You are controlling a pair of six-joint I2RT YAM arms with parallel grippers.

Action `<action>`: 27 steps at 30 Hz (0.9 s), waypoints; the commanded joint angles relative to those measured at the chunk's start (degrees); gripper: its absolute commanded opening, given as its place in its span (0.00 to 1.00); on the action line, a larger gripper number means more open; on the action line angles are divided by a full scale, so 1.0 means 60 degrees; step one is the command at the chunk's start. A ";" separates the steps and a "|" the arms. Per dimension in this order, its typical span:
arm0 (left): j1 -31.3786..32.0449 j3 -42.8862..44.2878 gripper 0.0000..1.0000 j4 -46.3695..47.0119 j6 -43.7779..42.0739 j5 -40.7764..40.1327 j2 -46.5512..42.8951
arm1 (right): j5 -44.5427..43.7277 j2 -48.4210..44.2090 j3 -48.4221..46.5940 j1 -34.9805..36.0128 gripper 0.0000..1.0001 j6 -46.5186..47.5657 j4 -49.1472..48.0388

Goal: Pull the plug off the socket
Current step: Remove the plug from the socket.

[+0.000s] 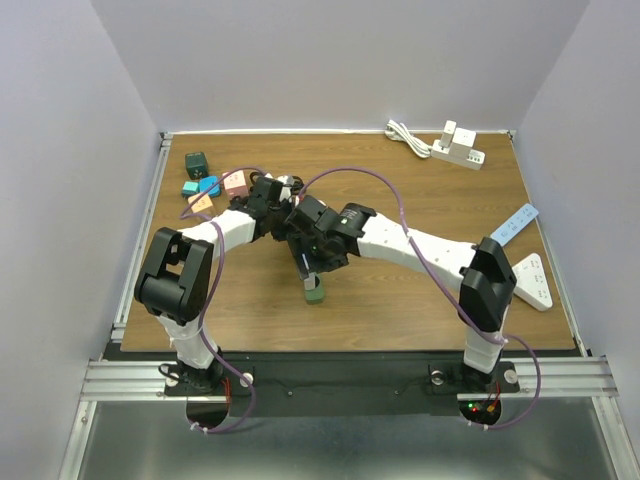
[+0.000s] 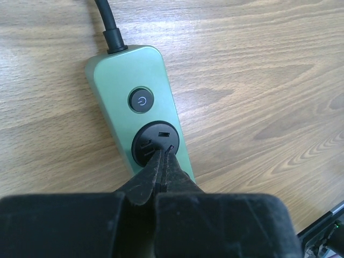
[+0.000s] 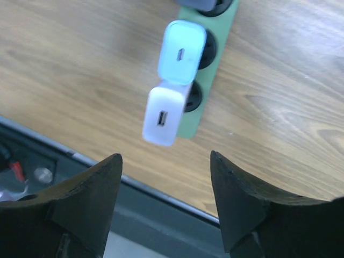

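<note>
A green power strip lies on the wooden table, with a black cable, a round power button and a black socket. My left gripper is shut, with its tips resting on that socket. In the right wrist view the same strip holds three plugs in a row: a pale blue charger, a white USB charger and one cut off at the top edge. My right gripper is open and empty. In the top view both wrists overlap above the strip.
A white power strip with a white plug and coiled cable lies at the back right. Coloured blocks sit at the back left. White and blue flat items lie by the right edge. The table's near edge is close to the strip.
</note>
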State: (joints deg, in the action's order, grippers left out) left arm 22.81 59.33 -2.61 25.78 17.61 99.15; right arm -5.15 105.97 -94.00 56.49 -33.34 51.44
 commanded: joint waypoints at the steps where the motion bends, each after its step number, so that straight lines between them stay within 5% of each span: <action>1: 0.0022 -0.0250 0.00 0.0113 -0.0005 0.0098 -0.0178 | -0.1250 0.0413 -0.0374 0.0107 0.72 -0.0317 0.0435; 7: 0.0022 -0.0235 0.00 0.0142 0.0083 0.0200 -0.0193 | -0.1179 0.1043 -0.0433 0.0121 0.67 -0.0302 0.0027; 15: 0.0022 -0.0513 0.00 0.0333 0.0200 0.0332 -0.0207 | -0.0827 0.1366 -0.0521 0.0121 0.41 -0.0551 -0.0385; 21: 0.0022 -0.0762 0.00 0.0391 0.0318 0.0449 -0.0237 | -0.0446 0.1484 -0.0359 0.0121 0.01 -0.0639 -0.0370; 27: 0.0007 -0.1231 0.00 0.0772 0.0595 0.0054 -0.0675 | -0.1207 0.0693 -0.0784 0.0121 0.00 -0.0319 -0.0107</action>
State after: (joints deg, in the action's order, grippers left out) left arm 22.76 54.85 4.34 28.64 19.88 98.04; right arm -8.67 113.14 -95.50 57.19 -37.74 50.72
